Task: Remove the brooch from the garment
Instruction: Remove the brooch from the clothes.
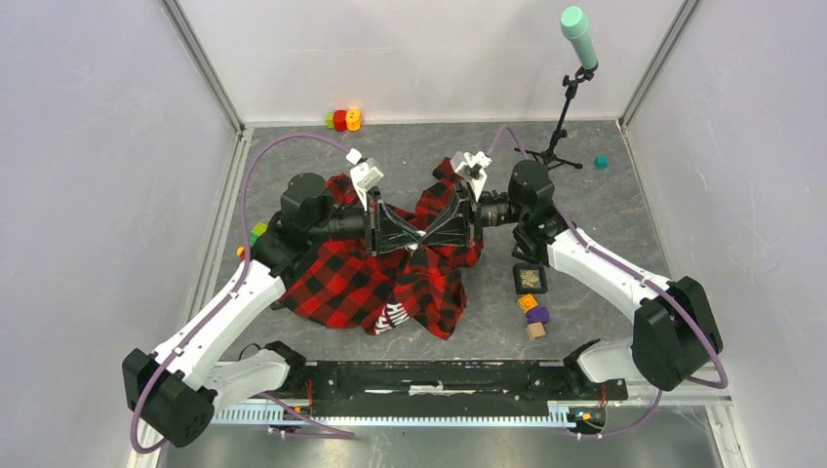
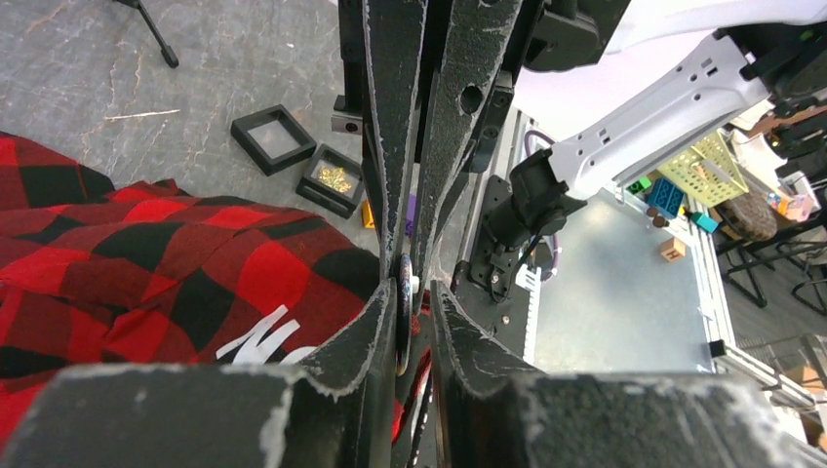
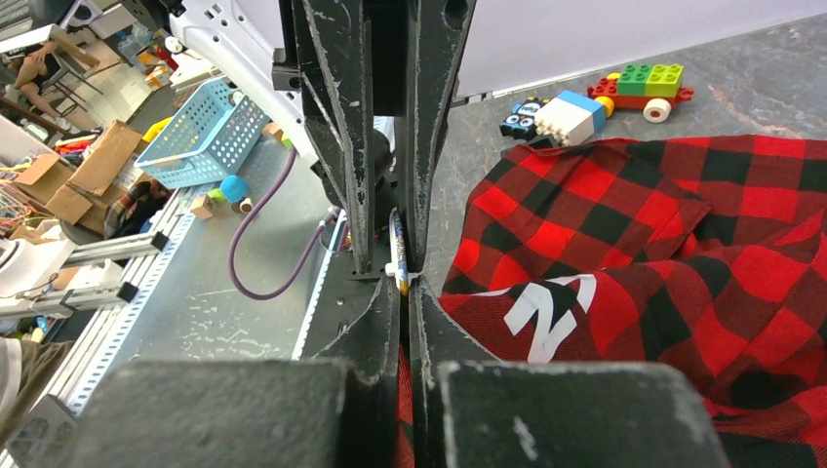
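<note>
Along the near edge of the bench (image 1: 605, 210), a black rail (image 1: 439, 375) with both arm bases bolted to it. Just beyond, a narrow strip of bare grey surface, then the near hem of the garment (image 1: 341, 283): red-and-black check, heaped at mid-bench, white letters (image 1: 395, 318) facing the rail.

To the right of the heap and apart from it, beside the right forearm, a small black box (image 1: 530, 279) holding something gold. Next to it, three blocks (image 1: 534, 316), orange, purple and tan, strung toward the rail. On the left, a green block (image 1: 257, 232) and an orange block (image 1: 241, 253), squeezed between the left arm and the side wall (image 1: 117, 175).

Over the middle of the heap, left gripper (image 2: 411, 292) and right gripper (image 3: 403, 285) meeting tip to tip. Between them the brooch (image 3: 396, 249), thin and round, standing edge-on. Right gripper clenched, pinching the brooch by its rim. Left gripper slackened, fingers parted a little to either side of the brooch, with a gap on one side. No telling from these views whether pinned to the cloth or free of it. Red check folds close under the tips.

Beyond the far folds, open bench up to the back wall (image 1: 419, 58). At that wall, a cluster of red, yellow and green bricks (image 1: 341, 119). In the far right corner, a microphone stand (image 1: 561, 132) topped by a green microphone (image 1: 578, 34), with a teal cube (image 1: 602, 162) near its feet, all well apart from the garment.
</note>
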Robot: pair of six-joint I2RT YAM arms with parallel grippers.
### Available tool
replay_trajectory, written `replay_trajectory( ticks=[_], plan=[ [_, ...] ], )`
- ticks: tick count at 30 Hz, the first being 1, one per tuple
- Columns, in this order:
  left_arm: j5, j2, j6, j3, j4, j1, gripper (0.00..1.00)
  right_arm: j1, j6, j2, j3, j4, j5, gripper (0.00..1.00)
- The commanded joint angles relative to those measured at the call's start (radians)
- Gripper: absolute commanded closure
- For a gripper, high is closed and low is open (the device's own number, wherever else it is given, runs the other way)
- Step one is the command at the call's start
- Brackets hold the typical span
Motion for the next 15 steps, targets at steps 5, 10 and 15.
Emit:
replay_trajectory(
  ticks=[5,10,15],
  plan=[
    [0.117,-0.064,0.119,0.082,-0.173,-0.015,0.71,-0.028,-0.13,-0.01,0.074,-0.153,0.057,1.0],
    [0.119,-0.064,0.138,0.094,-0.198,-0.01,0.71,-0.029,-0.155,-0.012,0.082,-0.183,0.055,1.0],
    [0.12,-0.055,0.158,0.095,-0.219,-0.008,0.77,-0.028,-0.157,-0.014,0.084,-0.188,0.059,1.0]
  ],
)
